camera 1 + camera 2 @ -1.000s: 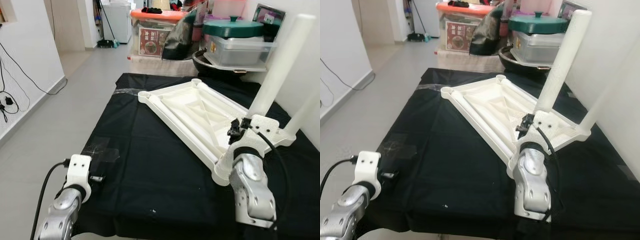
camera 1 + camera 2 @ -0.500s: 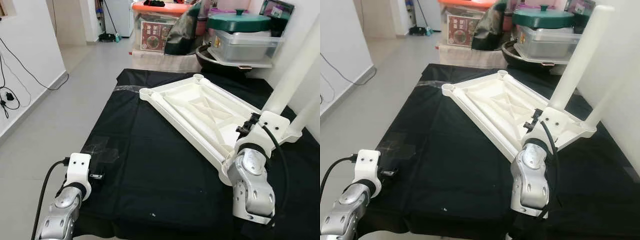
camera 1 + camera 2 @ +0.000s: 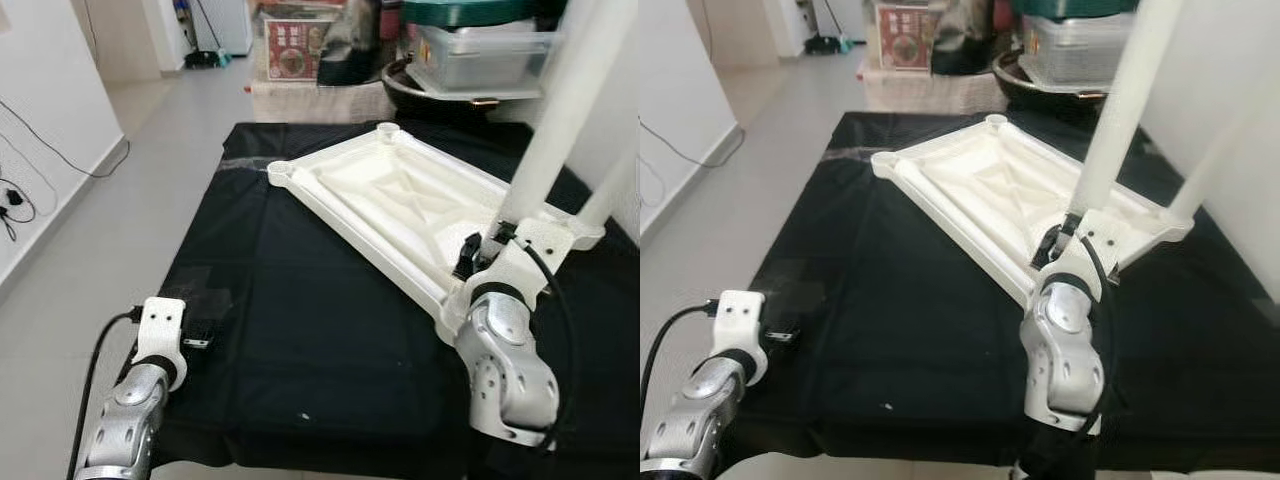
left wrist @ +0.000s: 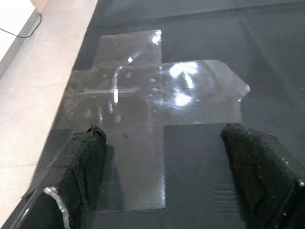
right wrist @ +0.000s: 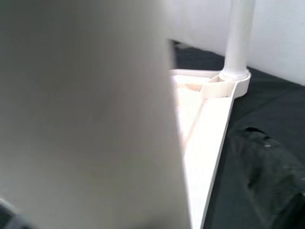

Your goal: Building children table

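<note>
— Since a second ago, what has moved?

— Mostly the camera: the whole scene has slid, so the bins at the back now sit cut off at the upper edge. The right gripper [image 3: 478, 252] remains at the base of the near leg [image 3: 558, 110], and the leg reads a little more upright than before. The left gripper [image 4: 164, 176] has hardly shifted from its corner of the black cloth [image 3: 300, 300].

— Where is the table itself?

— The white tabletop [image 3: 400, 205] lies upside down on the cloth, its ribbed underside facing up. Two legs stand at the corners nearest the right gripper: the near leg directly in front of its fingers, and the far leg [image 5: 239, 38] just beyond it, seated in its corner socket. The two corners far from the gripper show open sockets.

— Is the right gripper clamped on the leg?

— I cannot tell. The leg fills the wrist view close up, blurred, and the head views partly hide the fingers behind the wrist mount.

— And the left?

— Fingers spread, hovering low over a patch of clear tape [image 4: 157, 95], holding nothing.

— How will the parts handle?

— Probably light, stiff moulded plastic, smooth enough to slip. I would grasp the leg low, near its socket, where leverage is least; held high, it could tip the tabletop.
</note>
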